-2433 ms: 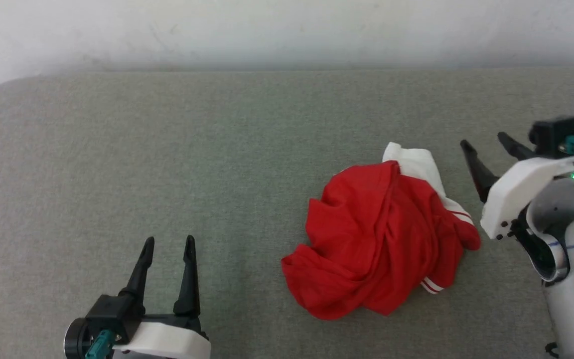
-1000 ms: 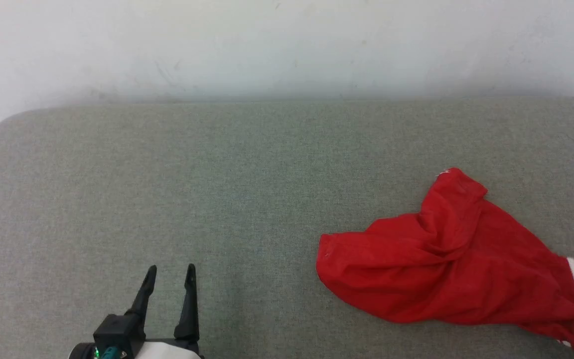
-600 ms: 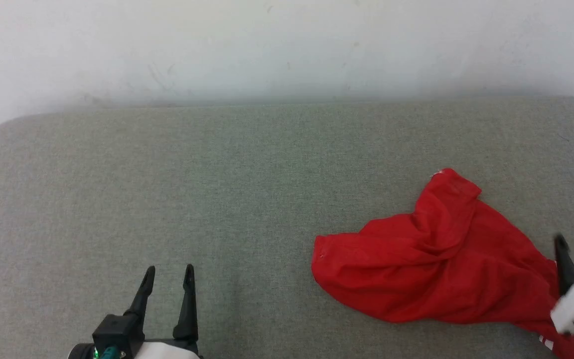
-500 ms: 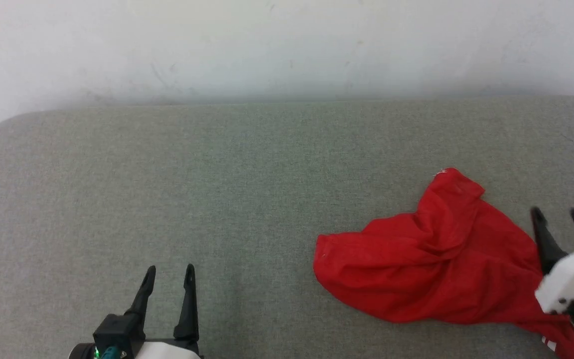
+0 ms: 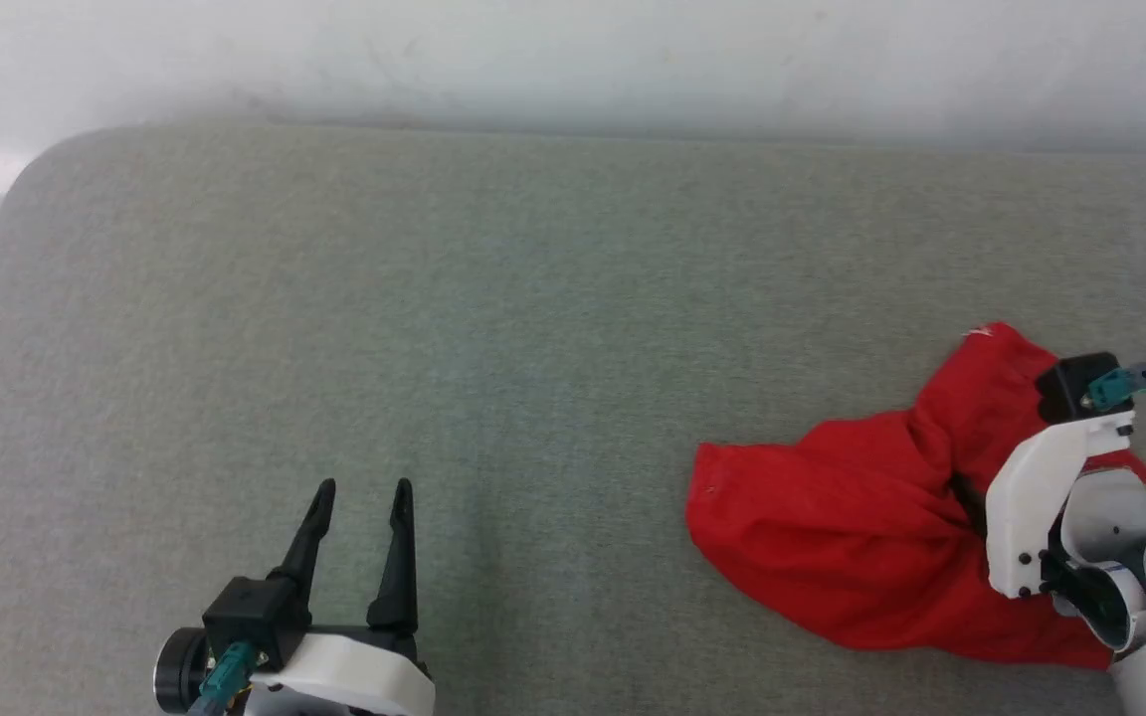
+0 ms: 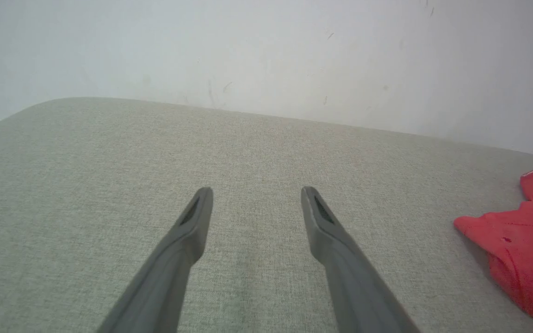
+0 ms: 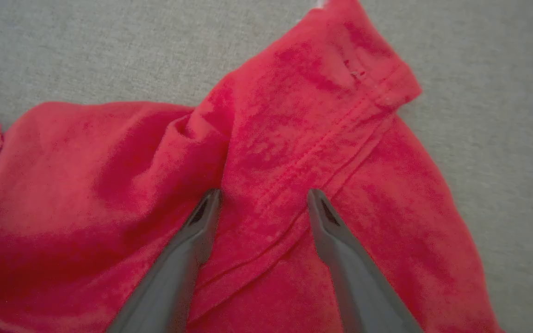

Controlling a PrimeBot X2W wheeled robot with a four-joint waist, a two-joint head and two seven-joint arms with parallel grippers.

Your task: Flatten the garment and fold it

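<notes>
1. We judge the garment (image 5: 861,537) to be soft, light and limp. It should sag and bunch when lifted and drag easily over the table (image 5: 533,298), with little risk of damage.
2. The best hold looks like the stitched hem (image 7: 340,129), where the doubled edge is firmest. Taking two separate points along it, one per pincer, should let us pull the cloth out flat. A pinch in the middle would likely lift just one fold.
3. It is bright red and matte, crumpled into a low heap. A deep crease runs through the middle, and a hemmed flap points toward the upper right of the head view.
4. It lies on the table at the lower right of the head view, well apart from the left pincer (image 5: 362,485).
5. The right pincer (image 7: 264,192) is released, with its jaws spread astride the hem seam. We cannot tell whether the tips touch the cloth.
6. The left pincer is released and empty over bare table at the lower left.
</notes>
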